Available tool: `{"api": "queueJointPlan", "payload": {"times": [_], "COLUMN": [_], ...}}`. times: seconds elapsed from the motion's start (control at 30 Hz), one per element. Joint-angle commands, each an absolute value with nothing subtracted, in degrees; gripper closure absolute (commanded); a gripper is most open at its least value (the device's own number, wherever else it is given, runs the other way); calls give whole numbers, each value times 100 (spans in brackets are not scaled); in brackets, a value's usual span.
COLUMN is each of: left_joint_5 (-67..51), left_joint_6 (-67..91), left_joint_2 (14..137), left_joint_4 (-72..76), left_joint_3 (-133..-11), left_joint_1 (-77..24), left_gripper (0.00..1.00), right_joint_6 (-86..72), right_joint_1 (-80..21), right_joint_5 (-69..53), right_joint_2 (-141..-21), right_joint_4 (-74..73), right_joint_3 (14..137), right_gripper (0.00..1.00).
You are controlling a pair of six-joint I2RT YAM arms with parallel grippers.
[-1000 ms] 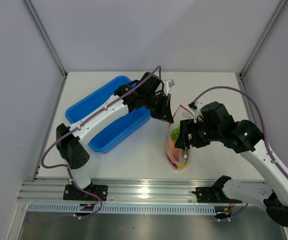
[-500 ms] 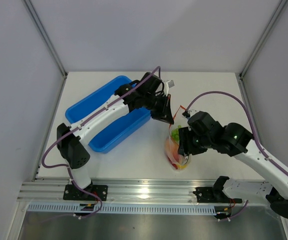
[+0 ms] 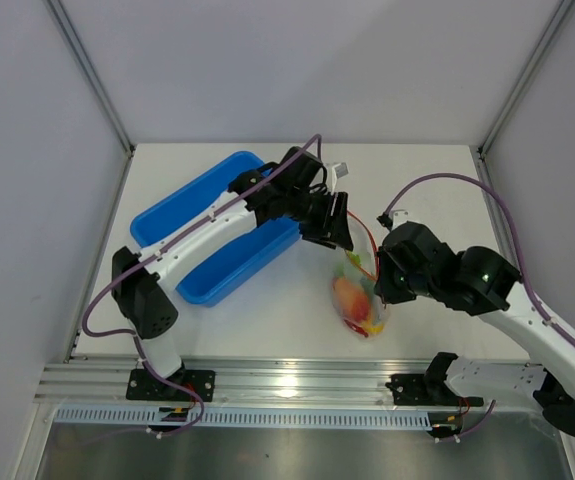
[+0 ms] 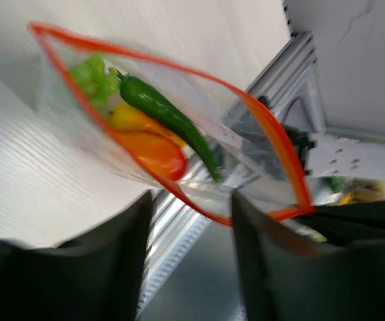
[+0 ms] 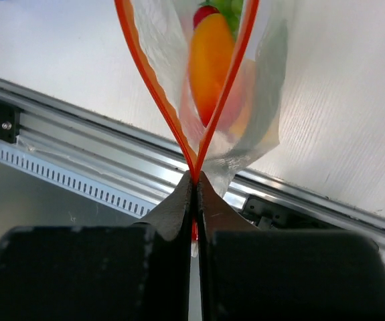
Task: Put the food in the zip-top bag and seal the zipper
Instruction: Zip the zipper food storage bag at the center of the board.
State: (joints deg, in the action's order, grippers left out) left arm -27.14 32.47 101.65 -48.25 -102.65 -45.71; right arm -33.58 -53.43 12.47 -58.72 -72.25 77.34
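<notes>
The zip-top bag (image 3: 360, 300) hangs just over the table between my two grippers, its mouth gaping. In the left wrist view its zipper (image 4: 272, 134) forms an open loop around the food: a green leafy piece (image 4: 90, 75), a green pepper (image 4: 169, 115), a yellow piece (image 4: 126, 118) and a red-orange fruit (image 4: 155, 152). My left gripper (image 4: 192, 200) is open, with the zipper's edge just past its fingertips. My right gripper (image 5: 193, 179) is shut on one end of the zipper (image 5: 209, 127), where both strips meet. An orange piece (image 5: 209, 60) shows inside the bag.
A blue tray (image 3: 167, 215) lies at the back left, partly under my left arm. The metal rail (image 3: 287, 380) runs along the table's near edge, close below the bag.
My right gripper moved in and shut on the zipper's end. My left gripper opened and let go of the bag's edge. The bag stayed at about the same height.
</notes>
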Motion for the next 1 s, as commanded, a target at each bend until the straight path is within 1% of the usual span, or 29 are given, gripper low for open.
{"api": "queueJointPlan", "payload": {"times": [0.0,0.07,0.2,0.33,0.37,0.4,0.5,0.7,0.83,0.97], "left_joint_5": [-2637,-2794,-2962,-3339,-3662,-3796,-4121,-5385,-5598,-6239], "left_joint_6": [2745,2192,1311,84,-208,-411,-913,-1256,-1424,-1082], "left_joint_2": [9660,9344,8650,7860,7736,7595,7172,7540,7611,7717], "left_joint_4": [-4650,-4229,-3561,-3078,-2989,-2832,-2242,-2628,-2444,-1882], "left_joint_3": [-10178,-9985,-9414,-8930,-8860,-8537,-8132,-8586,-8543,-8333], "left_joint_1": [-4535,-4535,-4561,-4658,-4702,-4780,-4948,-5115,-5326,-5370], "left_gripper": [38,25,13,7,5,5,4,5,4,4], "right_joint_6": [-2954,-2796,-2637,-2514,-2496,-2453,-2374,-2347,-2452,-2531], "right_joint_1": [-5370,-5370,-5370,-5370,-5370,-5379,-5370,-5370,-5370,-5370], "right_joint_5": [1118,758,300,-218,-472,-596,-1036,-1888,-2231,-2381], "right_joint_2": [-5599,-5372,-5150,-5107,-5098,-5098,-5106,-5106,-5168,-5194], "right_joint_4": [-7067,-6935,-6882,-6917,-6908,-6900,-6899,-6794,-6794,-6873], "right_joint_3": [7981,7919,7857,7875,7875,7892,7901,7928,8033,8244], "right_gripper": [100,100,100,100,100,100,100,100,100,100]}}
